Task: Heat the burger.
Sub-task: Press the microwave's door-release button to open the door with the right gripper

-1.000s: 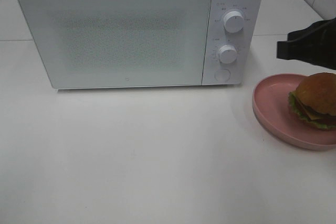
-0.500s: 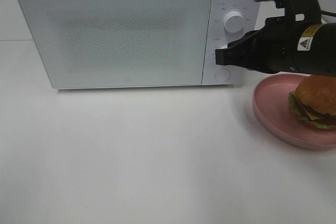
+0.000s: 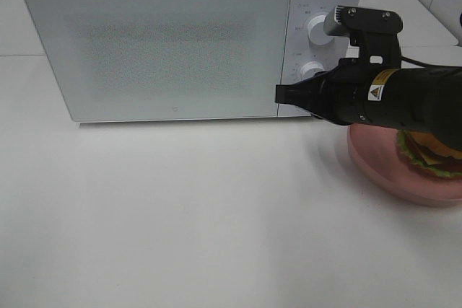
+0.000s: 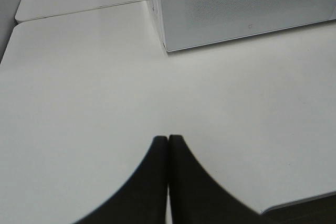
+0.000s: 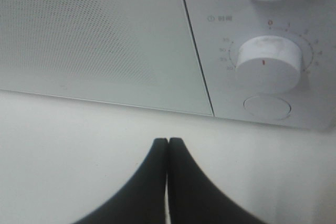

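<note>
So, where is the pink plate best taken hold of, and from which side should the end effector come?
Probably the raised rim of the pink plate, on the side at the left of the high view. The rim stands up, so one finger can go inside and one outside, coming from above. The burger sits towards the right and leaves that side bare.
</note>
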